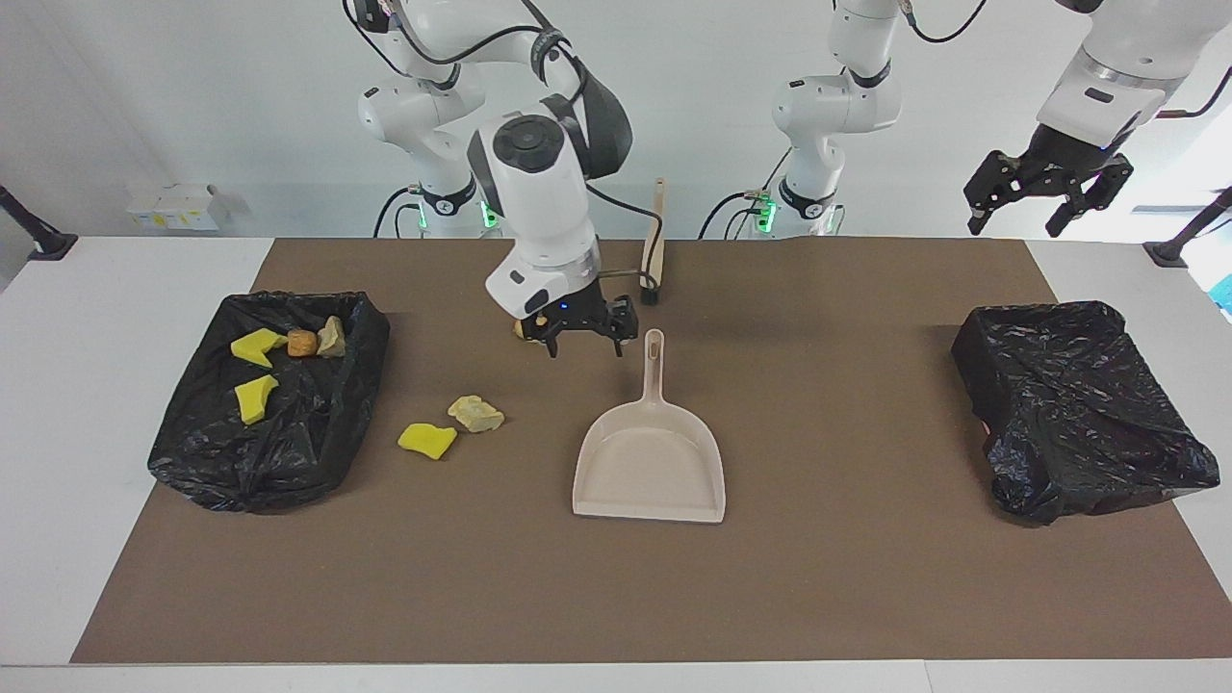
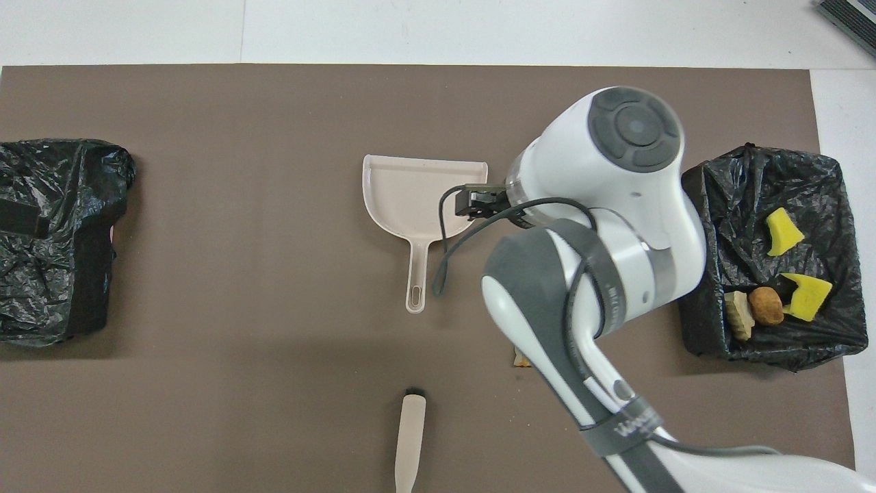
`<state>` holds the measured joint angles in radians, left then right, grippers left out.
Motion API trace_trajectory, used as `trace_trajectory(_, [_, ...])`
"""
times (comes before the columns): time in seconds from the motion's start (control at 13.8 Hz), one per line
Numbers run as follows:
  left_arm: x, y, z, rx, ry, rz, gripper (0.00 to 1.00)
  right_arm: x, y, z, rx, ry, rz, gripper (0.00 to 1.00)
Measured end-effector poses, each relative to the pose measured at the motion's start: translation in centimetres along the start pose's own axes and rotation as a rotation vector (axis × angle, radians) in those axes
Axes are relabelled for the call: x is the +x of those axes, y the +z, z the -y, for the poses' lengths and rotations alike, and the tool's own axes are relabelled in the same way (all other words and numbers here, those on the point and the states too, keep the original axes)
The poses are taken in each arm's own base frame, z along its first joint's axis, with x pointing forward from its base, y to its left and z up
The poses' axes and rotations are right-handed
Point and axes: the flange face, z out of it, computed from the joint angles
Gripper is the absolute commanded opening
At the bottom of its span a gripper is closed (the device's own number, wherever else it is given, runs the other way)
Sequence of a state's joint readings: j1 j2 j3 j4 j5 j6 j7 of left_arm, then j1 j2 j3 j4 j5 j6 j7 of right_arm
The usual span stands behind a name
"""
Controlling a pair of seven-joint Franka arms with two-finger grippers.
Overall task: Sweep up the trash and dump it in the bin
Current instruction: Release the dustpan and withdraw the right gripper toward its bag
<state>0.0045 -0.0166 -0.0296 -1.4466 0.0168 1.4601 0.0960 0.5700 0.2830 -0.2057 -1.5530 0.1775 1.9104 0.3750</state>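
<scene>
Across the table (image 1: 58,404) lies a brown mat (image 1: 866,577), and everything sits on it. At the mat's edge toward the left arm's end sits a black-bagged bin (image 1: 1078,409), its plastic crumpled over the top. At the edge toward the right arm's end sits a second bagged bin (image 1: 274,462), open, with four pieces of trash inside: two bright yellow spongy chunks (image 1: 255,348) and two tan-orange lumps (image 1: 302,343), all in the part nearer the robots.

Mid-mat, the beige dustpan (image 1: 650,462) lies flat, free of both grippers, handle pointing toward the robots. A beige brush (image 1: 656,241) lies by the mat's edge nearest the robots, in line with that handle.

Between dustpan and open bin, a yellow chunk (image 1: 427,440) and a pale tan lump (image 1: 475,413) lie just beside each other. Another orange-tan lump (image 2: 520,359) lies nearer the robots and is mostly hidden under the right arm in both views.

The right gripper (image 1: 581,342) hangs over the dustpan's edge on the open bin's side, jaws spread, holding nothing. The left gripper (image 1: 1020,217) waits high, off the mat's corner by the covered bin, jaws apart and empty.
</scene>
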Motion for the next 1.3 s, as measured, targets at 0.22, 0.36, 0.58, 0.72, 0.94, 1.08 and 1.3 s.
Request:
trace_trajectory(0.22, [0.0,0.0,0.2,0.0,-0.003,0.0,1.0,2.1,-3.3,-7.3,0.004,-0.089,-0.014,1.0])
trace_trajectory(0.36, [0.0,0.0,0.2,0.0,-0.003,-0.001,1.0,2.9,-5.6,-12.3,0.006,-0.136,-0.028,1.0])
trace_trajectory(0.58, [0.0,-0.1,-0.5,0.0,0.009,-0.001,1.0,3.1,-8.8,-18.7,0.007,-0.173,-0.05,1.0])
trace_trajectory(0.72, [0.0,-0.1,-0.8,-0.001,0.016,-0.002,1.0,2.6,-10.1,-21.3,0.008,-0.193,-0.034,1.0])
trace_trajectory(0.94, [0.1,-0.1,-1.1,-0.001,0.024,-0.004,1.0,1.8,-11.7,-25.5,0.001,-0.226,-0.011,1.0])
trace_trajectory(1.08, [0.2,-0.1,-1.8,-0.001,0.037,-0.008,1.0,1.3,-12.6,-26.9,-0.058,-0.24,-0.003,1.0])
trace_trajectory(1.3, [0.6,0.4,-3.7,-0.002,0.072,-0.018,1.0,0.1,-14.1,-27.0,-0.124,-0.256,0.033,1.0])
